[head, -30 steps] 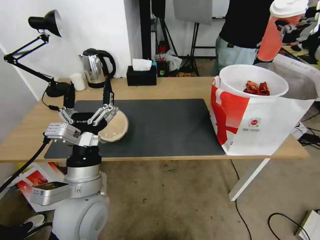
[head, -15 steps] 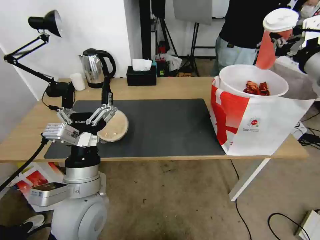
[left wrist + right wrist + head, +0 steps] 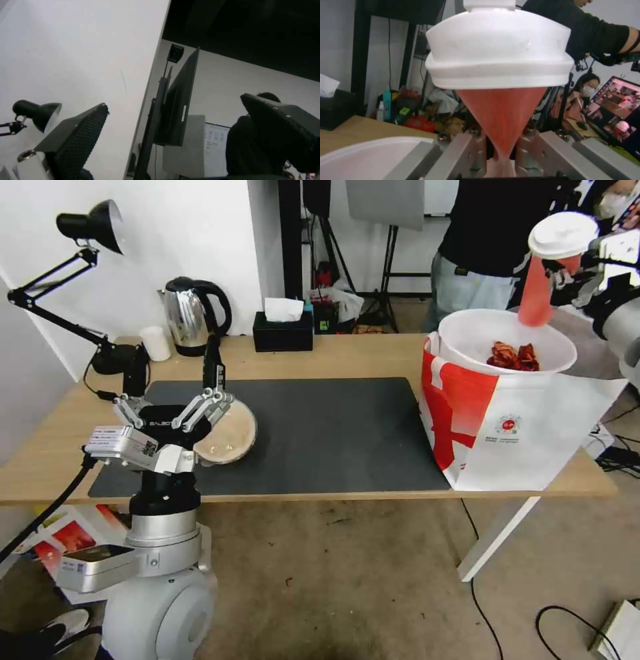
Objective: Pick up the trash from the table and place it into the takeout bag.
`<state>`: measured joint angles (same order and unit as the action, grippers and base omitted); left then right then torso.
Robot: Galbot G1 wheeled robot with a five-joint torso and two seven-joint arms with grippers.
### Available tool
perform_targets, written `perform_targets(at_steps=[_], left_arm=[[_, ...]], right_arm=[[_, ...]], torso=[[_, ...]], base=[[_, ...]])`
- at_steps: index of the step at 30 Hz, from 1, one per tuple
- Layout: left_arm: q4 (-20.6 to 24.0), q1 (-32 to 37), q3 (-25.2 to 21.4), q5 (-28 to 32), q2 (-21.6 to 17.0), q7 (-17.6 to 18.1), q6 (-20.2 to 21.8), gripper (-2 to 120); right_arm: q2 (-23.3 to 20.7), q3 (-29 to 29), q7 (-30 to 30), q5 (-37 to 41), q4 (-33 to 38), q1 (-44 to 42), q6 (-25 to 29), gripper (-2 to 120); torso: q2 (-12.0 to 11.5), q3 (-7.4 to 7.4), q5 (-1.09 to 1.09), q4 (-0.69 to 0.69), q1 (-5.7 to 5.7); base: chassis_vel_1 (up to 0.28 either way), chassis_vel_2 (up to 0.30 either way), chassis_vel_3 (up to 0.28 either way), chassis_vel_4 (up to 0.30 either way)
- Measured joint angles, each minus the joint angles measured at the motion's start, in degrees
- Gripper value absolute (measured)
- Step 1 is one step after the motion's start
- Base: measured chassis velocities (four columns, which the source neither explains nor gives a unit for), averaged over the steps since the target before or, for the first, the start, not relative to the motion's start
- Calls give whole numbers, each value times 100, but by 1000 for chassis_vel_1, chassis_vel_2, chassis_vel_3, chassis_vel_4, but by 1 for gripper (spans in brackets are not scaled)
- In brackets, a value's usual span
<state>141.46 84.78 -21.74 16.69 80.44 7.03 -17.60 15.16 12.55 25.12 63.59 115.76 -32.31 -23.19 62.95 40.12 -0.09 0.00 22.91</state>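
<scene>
so my right gripper (image 3: pixel 567 263), fingers clamped on the red white-lidded paper cup (image 3: pixel 548 270), just dropped over the red-and-white takeout bag (image 3: pixel 513 427) at 2 o'clock; left fingers (image 3: pixel 215 355) spread.

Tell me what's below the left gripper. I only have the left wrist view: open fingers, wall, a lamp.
Observer: In the head view the left gripper points upward at the near left side of the round beige lidded bowl, which sits on the dark mat, not gripped.
Operator: And the right arm?
Observer: The right gripper is shut on the red paper cup, pinching it hard, above the mouth of the takeout bag.
</scene>
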Motion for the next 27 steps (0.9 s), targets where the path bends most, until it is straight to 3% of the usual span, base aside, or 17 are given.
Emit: perform_targets(at_steps=[27], left_arm=[[50,86,-44,-20,2,2,-24,100]], right_arm=[[247,51,-116,-418,-190,-523,2,3]], torso=[[1,0,0,0,0]], base=[[0,0,0,0]])
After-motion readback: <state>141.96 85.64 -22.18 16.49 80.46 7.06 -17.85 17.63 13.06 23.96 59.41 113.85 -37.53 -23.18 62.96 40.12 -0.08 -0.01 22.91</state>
